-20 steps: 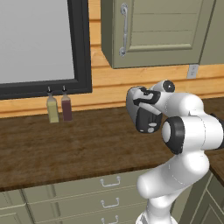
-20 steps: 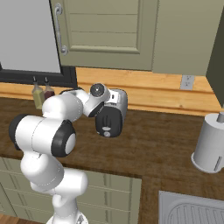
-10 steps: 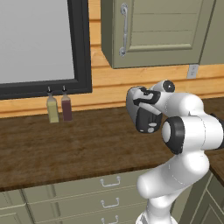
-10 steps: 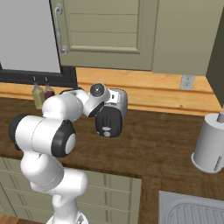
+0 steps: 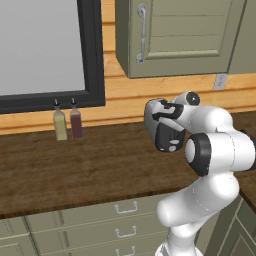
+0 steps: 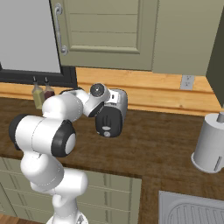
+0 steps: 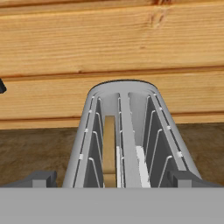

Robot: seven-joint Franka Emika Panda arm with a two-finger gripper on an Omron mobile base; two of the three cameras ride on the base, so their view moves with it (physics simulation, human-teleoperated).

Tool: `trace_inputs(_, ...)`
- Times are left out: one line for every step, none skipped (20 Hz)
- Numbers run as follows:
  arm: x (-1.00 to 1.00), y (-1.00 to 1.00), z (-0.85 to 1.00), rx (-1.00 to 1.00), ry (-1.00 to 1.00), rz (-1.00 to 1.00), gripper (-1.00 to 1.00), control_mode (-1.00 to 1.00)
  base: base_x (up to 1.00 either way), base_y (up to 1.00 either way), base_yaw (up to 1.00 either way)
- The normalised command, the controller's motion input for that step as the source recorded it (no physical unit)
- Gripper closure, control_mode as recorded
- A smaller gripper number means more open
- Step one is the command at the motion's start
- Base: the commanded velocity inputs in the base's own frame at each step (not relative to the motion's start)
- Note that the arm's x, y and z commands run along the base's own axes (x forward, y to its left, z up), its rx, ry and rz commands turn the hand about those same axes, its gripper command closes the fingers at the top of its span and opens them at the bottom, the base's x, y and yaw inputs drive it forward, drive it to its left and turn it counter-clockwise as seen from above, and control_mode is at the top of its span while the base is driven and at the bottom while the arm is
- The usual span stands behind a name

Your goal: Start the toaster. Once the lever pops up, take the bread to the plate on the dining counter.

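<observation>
Fingers [image 7: 41, 178] stand spread wide, either side of the toaster [image 7: 127, 135], gripping nothing. Bread [image 7: 109, 151] sits in its left slot, which the base views hide. Risk: the lever isn't visible from the hand, so a downward press could miss it and shove the toaster across the worktop [image 5: 75, 170].

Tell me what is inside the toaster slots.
In the hand view, the toaster has two slots. The left slot holds a tan slice of bread standing on edge between the wire guides. The right slot shows wire guides and a pale strip; its bottom is cut off by the picture's edge.
</observation>
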Motion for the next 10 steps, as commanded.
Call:
trace_inputs(0.0, 0.0, 0.0, 0.0, 0.0, 0.0, -1.0, -1.0, 0.0, 0.0, 0.0)
trace_inputs(0.0, 0.0, 0.0, 0.0, 0.0, 0.0, -1.0, -1.0, 0.0, 0.0, 0.0)
trace_inputs(0.0, 0.0, 0.0, 0.0, 0.0, 0.0, -1.0, -1.0, 0.0, 0.0, 0.0)
trace_inputs(0.0, 0.0, 0.0, 0.0, 0.0, 0.0, -1.0, -1.0, 0.0, 0.0, 0.0)
trace_inputs(0.0, 0.0, 0.0, 0.0, 0.0, 0.0, -1.0, -1.0, 0.0, 0.0, 0.0)
trace_inputs(0.0, 0.0, 0.0, 0.0, 0.0, 0.0, -1.0, -1.0, 0.0, 0.0, 0.0)
trace_inputs(0.0, 0.0, 0.0, 0.0, 0.0, 0.0, -1.0, -1.0, 0.0, 0.0, 0.0)
trace_inputs(0.0, 0.0, 0.0, 0.0, 0.0, 0.0, -1.0, -1.0, 0.0, 0.0, 0.0)
trace_inputs(0.0, 0.0, 0.0, 0.0, 0.0, 0.0, -1.0, -1.0, 0.0, 0.0, 0.0)
trace_inputs(0.0, 0.0, 0.0, 0.0, 0.0, 0.0, -1.0, -1.0, 0.0, 0.0, 0.0)
